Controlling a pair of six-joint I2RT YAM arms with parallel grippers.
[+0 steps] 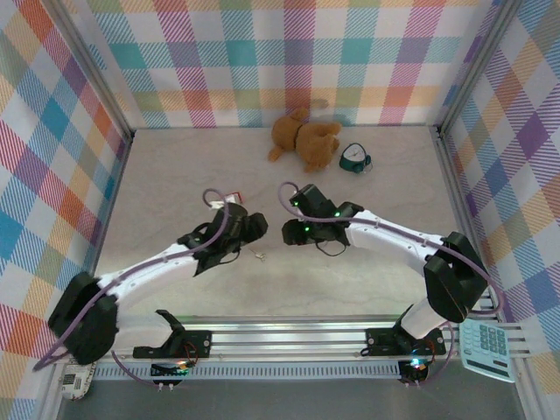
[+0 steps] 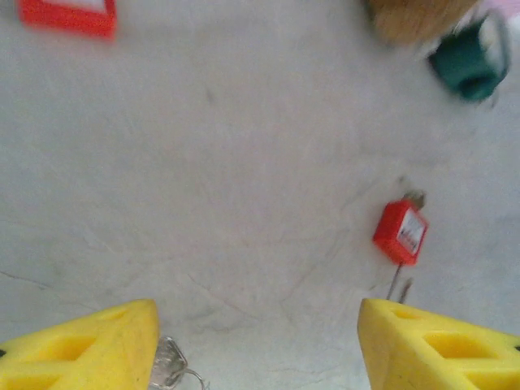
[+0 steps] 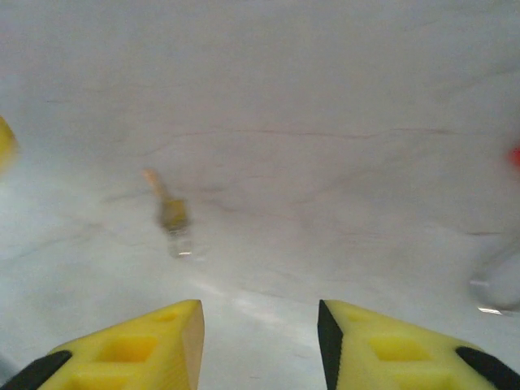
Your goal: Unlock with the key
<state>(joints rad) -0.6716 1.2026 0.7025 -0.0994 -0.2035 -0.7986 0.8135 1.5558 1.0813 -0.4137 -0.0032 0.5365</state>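
A small slim key (image 1: 258, 255) lies flat on the pale table just in front of the two grippers; it shows blurred in the right wrist view, key (image 3: 173, 218). My left gripper (image 1: 255, 226) is open, gripper (image 2: 258, 317), with bare table between its yellow fingers. A silvery metal piece with a thin ring (image 2: 168, 366) lies beside its left finger. A red padlock (image 2: 400, 231) lies flat just beyond its right finger (image 2: 422, 341), shackle pointing at it. My right gripper (image 1: 289, 233) faces the left one and stands open, gripper (image 3: 260, 313), holding nothing.
A second red padlock (image 1: 232, 199) lies behind the left gripper, also seen as padlock (image 2: 69, 15). A brown teddy bear (image 1: 302, 140) and a green object (image 1: 354, 157) sit at the back. A calculator (image 1: 488, 348) lies at the near right corner. Plaid walls enclose the table.
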